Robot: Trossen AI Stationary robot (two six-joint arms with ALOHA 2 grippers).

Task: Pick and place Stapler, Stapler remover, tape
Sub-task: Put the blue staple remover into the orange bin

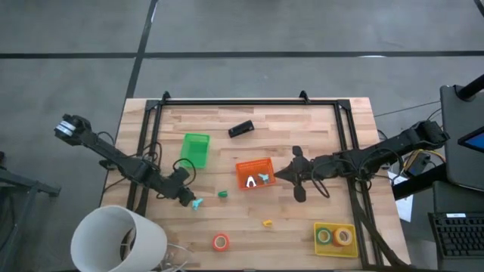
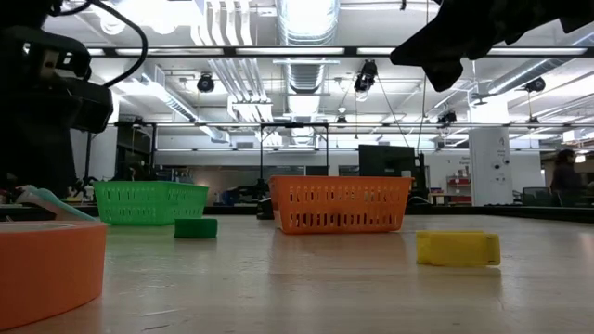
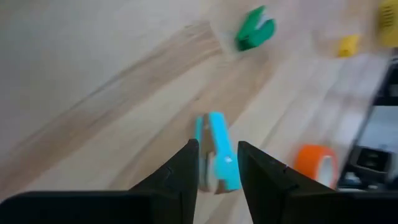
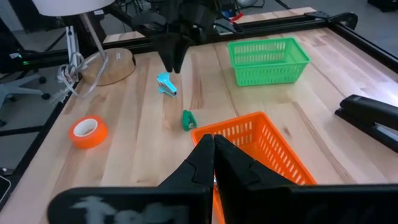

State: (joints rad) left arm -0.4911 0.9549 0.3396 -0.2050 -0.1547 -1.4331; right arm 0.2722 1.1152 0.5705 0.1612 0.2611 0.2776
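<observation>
Left claw [image 3: 217, 165] is standing partly open astride the cyan staple remover [image 3: 219, 152], whose length is running straight ahead between its fingers.

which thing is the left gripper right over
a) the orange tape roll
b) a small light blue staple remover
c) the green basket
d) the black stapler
b, in the left wrist view the left gripper has its open fingers on either side of the light blue staple remover, and the high view shows that piece at the gripper's tip.
</observation>
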